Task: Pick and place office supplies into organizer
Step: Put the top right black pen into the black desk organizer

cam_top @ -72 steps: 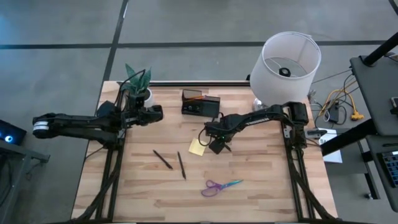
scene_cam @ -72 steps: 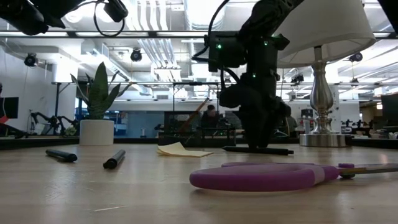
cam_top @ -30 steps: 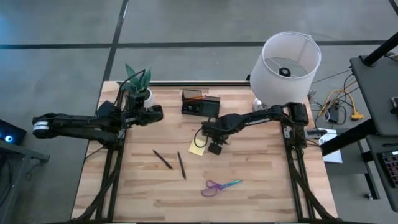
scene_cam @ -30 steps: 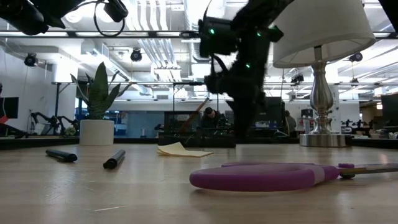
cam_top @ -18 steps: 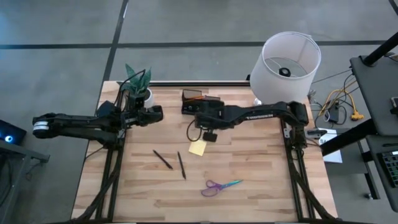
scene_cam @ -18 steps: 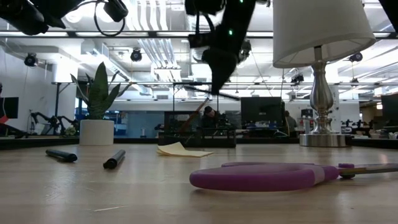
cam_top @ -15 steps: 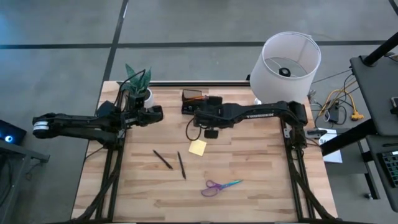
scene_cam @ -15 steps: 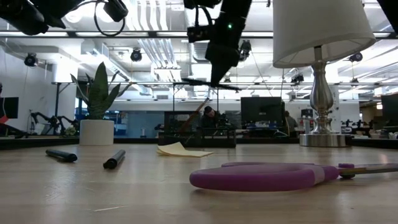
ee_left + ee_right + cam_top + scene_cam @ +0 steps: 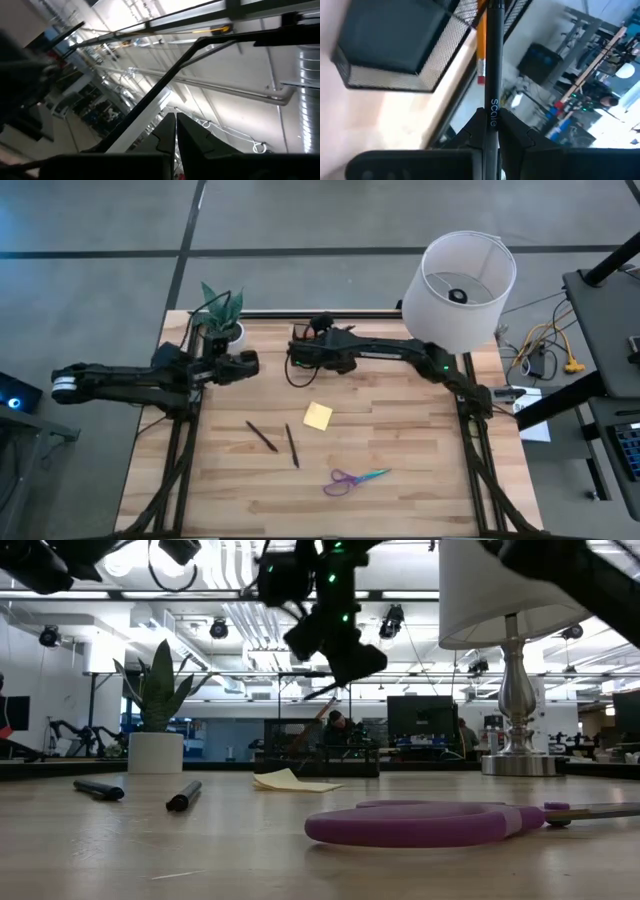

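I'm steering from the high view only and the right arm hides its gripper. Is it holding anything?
Observer: Yes. The right gripper is shut on a dark pen.
Operator: Where's the pen relative to the organizer?
Observer: Its far end reaches the organizer, beside an orange pencil already standing in it.
Operator: And the left gripper?
Observer: The left gripper is shut, empty, pointing up at the ceiling.
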You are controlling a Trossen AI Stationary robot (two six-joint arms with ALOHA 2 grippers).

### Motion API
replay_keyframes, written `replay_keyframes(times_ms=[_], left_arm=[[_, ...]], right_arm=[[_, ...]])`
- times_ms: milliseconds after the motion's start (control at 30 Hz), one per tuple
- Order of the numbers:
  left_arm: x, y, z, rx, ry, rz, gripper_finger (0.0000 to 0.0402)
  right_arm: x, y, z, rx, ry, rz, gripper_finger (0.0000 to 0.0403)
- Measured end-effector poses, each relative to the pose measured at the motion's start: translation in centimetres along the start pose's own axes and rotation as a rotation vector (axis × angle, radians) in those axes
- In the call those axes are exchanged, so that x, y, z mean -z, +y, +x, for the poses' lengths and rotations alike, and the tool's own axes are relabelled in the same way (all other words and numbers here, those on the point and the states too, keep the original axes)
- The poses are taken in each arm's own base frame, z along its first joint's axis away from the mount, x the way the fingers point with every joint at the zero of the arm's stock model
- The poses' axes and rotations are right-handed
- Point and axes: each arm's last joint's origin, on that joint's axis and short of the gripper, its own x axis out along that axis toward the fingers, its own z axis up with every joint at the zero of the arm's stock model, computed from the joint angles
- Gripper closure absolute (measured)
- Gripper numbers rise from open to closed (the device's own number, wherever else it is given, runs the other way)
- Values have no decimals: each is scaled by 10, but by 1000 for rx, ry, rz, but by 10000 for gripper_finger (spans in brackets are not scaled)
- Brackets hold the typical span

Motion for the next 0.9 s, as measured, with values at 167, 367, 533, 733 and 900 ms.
replay_keyframes(times_ms=[167, 367, 533, 733, 900], left_arm=[[-6, -18, -7, 66, -33, 60, 402], [-9, -30, -12, 109, -56, 89, 402], [-9, -30, -13, 109, -57, 119, 402], [-7, -25, -12, 72, -34, 112, 402], [-3, -19, -13, 36, -3, 99, 402]], right_arm=[[-13, -3, 13, 66, 57, 12, 380], [-10, -5, 13, 95, 82, 11, 379], [-14, -10, 13, 155, 73, 32, 379], [-22, -18, 13, 201, 16, 38, 378], [-21, -21, 18, 206, 31, 49, 378]])
